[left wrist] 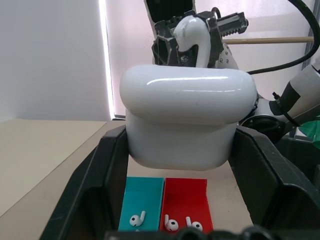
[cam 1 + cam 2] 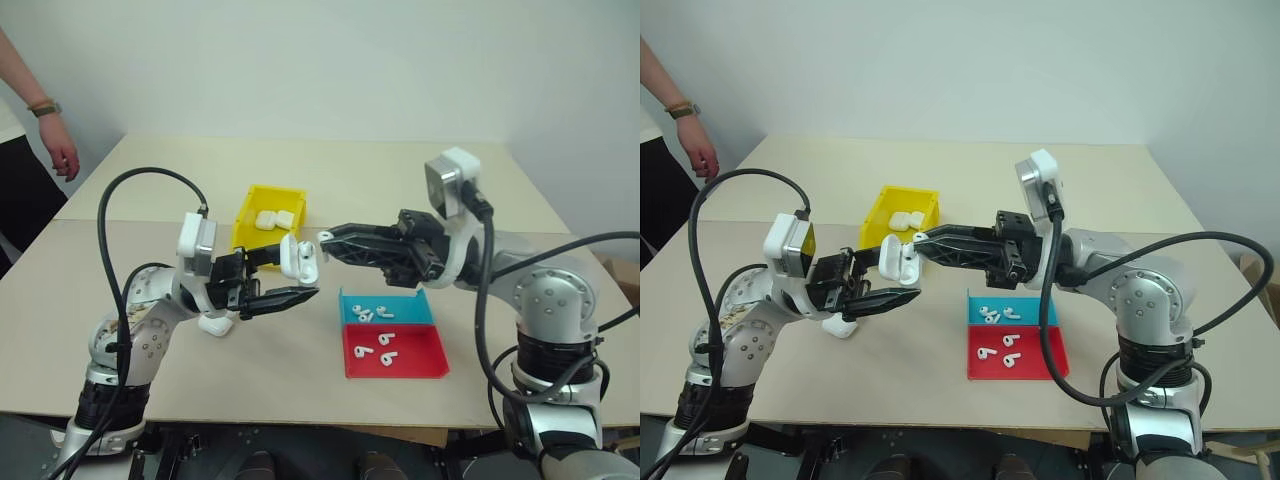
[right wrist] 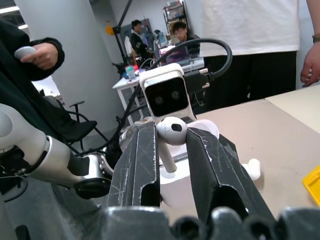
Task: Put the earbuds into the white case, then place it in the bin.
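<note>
Left gripper: the left gripper (image 2: 288, 278) is clamped on the open case (image 2: 300, 259), holding it above the surface (image 2: 300, 400) between the bin (image 2: 268, 196) and the trays.
Right gripper: the right gripper (image 3: 172, 150) pinches one earbud (image 3: 171, 131) between its fingers, head up and stem pointing down, tip to tip with the left gripper.
Case: lid flipped back; in the right wrist view the earbud stem hangs just over the case mouth.
Step in hand: seating an earbud in the case, judged from the stem poised at the opening.
Next move: it calls for a short, straight lowering of the stem into its socket, then a release; the case must be held steady meanwhile.
Spare earbuds: more lie in the teal tray (image 2: 420, 305) and the red tray (image 2: 420, 355) below the right arm.
Bin: yellow, at the far side of the surface, with two cases already inside.
Loose case: another white case (image 2: 216, 324) lies on the surface under the left arm.
Bystander: a person's hand (image 2: 62, 156) hangs at the far left edge.
</note>
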Motion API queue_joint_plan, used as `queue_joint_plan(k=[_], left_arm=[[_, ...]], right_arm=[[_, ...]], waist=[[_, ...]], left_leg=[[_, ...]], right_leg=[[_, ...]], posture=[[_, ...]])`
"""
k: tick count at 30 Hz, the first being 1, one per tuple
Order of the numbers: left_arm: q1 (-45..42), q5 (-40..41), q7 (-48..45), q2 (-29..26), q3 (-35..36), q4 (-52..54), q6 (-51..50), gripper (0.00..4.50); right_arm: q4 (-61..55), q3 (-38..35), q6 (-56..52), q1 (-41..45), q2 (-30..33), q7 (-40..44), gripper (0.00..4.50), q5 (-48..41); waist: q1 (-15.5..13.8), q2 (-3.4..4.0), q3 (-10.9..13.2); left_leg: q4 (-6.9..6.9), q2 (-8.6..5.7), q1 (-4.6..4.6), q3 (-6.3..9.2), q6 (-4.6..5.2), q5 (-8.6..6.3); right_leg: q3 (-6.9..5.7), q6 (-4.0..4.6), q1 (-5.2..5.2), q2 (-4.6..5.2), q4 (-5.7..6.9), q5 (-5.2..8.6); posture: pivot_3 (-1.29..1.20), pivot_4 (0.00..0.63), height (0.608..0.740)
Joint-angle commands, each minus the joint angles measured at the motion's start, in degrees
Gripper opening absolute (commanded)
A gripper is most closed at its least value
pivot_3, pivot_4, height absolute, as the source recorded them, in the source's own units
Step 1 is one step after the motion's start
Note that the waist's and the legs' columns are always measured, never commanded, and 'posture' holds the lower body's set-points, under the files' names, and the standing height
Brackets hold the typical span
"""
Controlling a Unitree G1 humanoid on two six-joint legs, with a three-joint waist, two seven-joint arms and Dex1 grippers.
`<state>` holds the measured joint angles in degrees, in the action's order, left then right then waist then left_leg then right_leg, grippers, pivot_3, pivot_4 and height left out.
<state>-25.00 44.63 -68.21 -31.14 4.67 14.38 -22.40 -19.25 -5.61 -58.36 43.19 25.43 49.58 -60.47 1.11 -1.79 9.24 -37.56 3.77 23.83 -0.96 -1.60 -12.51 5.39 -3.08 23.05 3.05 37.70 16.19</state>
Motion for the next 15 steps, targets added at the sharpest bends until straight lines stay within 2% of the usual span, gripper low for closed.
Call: queue_joint_plan(k=[1,15], left_arm=[[-1.1,0.1,0.2,0.2,0.5,0.8,1.1,2.78],[-1.4,-0.3,0.1,0.2,0.5,0.9,1.2,2.78]], right_arm=[[-2.0,0.7,2.3,0.0,0.0,-0.3,0.62,0.1],[-2.5,4.9,4.3,-0.4,-1.4,-1.6,0.62,2.2]], waist=[[0.0,0.00,0.0],[0.0,0.00,0.0]], left_leg=[[0.00,0.00,0.00,0.00,0.00,0.00],[0.00,0.00,0.01,0.01,0.00,0.00]], right_leg=[[0.00,0.00,0.00,0.00,0.00,0.00],[-0.01,0.00,0.01,0.00,-0.01,0.00]], posture=[[0.00,0.150,0.740],[0.00,0.150,0.740]])
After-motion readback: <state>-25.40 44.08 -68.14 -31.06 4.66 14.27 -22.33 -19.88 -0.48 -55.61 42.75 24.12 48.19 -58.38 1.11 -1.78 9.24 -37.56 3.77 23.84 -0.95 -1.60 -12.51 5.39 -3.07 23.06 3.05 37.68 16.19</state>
